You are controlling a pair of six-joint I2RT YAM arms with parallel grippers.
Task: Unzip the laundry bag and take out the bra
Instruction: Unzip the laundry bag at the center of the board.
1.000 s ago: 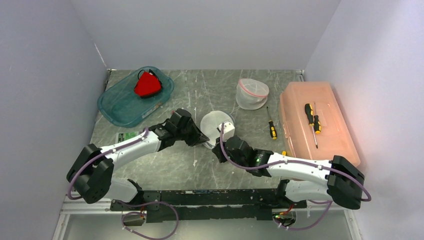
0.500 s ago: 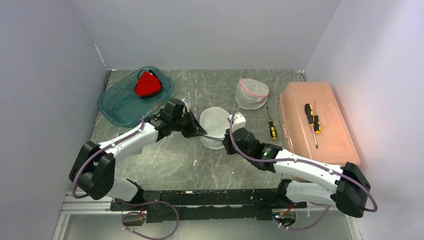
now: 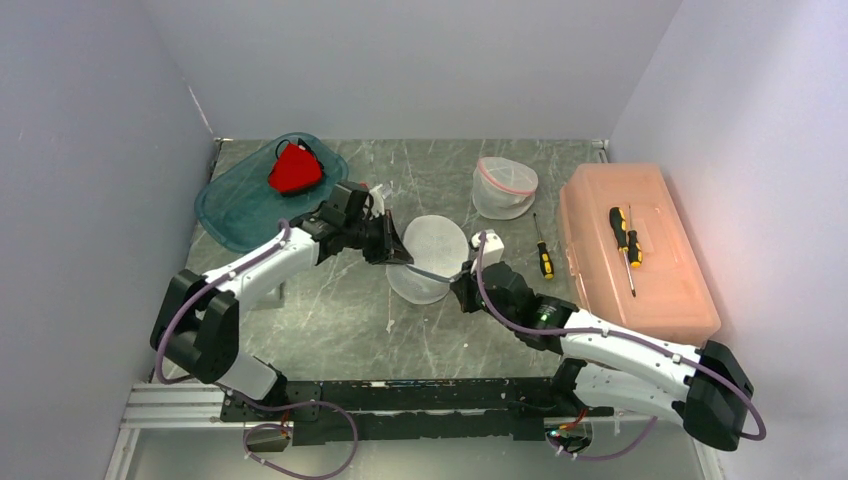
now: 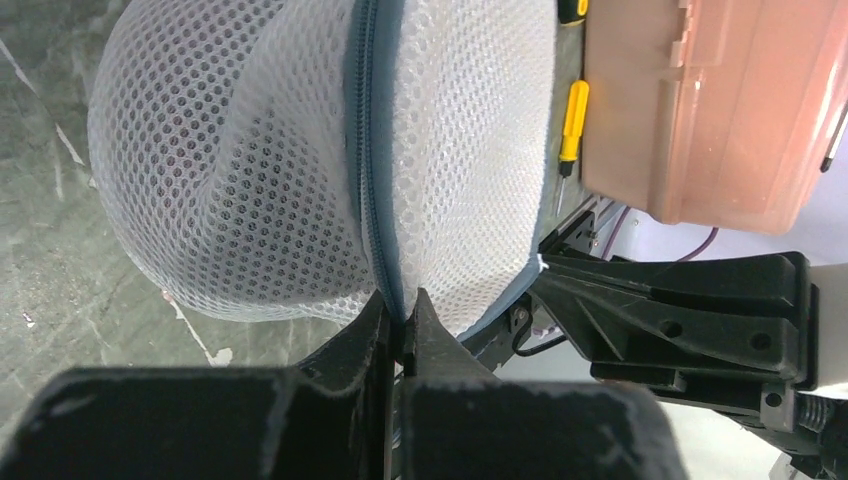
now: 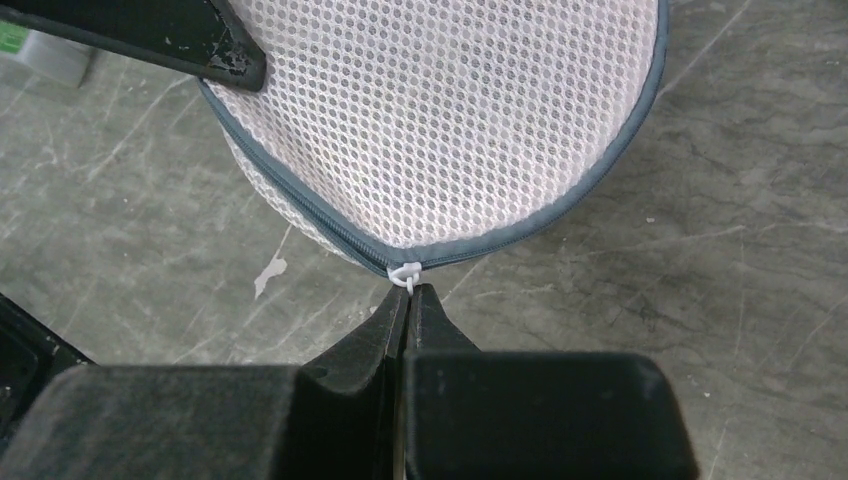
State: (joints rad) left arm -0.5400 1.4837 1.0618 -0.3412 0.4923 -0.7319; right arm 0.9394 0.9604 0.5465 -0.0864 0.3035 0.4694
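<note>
Item: white mesh laundry bag (image 3: 428, 258), over mid desk (image 3: 330, 320). I am pinching its grey zipper seam (image 4: 368, 150) with the left fingers (image 4: 392, 318) (fully closed). The right fingers (image 5: 400, 305) are clamping the white zipper pull (image 5: 404, 272).

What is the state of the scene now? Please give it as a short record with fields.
laundry bag: white mesh, held between both arms
zipper: looks closed in both wrist views
left pincer: shut on the laundry bag, at the zipper
right pincer: shut on the zipper pull
bra: not visible through the mesh
</note>
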